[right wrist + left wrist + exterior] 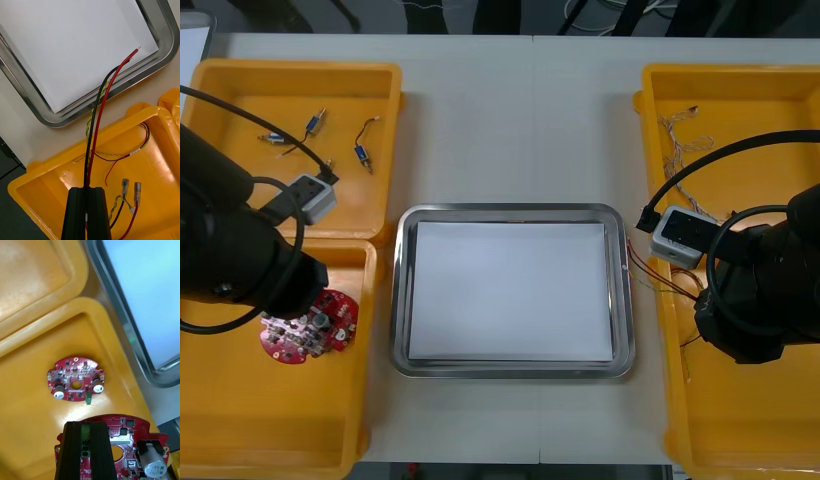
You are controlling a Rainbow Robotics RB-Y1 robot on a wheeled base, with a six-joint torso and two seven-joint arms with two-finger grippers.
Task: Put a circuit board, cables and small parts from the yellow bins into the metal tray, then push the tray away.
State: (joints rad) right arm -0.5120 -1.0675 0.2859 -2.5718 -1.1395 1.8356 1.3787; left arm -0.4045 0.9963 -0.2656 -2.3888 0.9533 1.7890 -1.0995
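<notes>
Nearest you, your left gripper (87, 425) is over the near left yellow bin (30, 420), clenched on the green terminal block of one round red circuit board (127, 435). A second circuit board (75, 378) lies flat on that bin's floor just past it, so that makes two boards.

Your right gripper (87, 189) is over the near right yellow bin (157, 157), pinched on one black-and-red cable (98, 123). The cable runs out over the bin wall, and its bare tip is above the white inside of the single metal tray (510, 215), near a corner. Below it in the bin lies a yellow-green twisted cable (112, 154), along with two metal terminals (125, 185).

Farther off, the far left yellow bin (240, 80) holds at least three small metal parts (315, 122). The far right yellow bin (770, 90) holds pale twisted cables (680, 135).
</notes>
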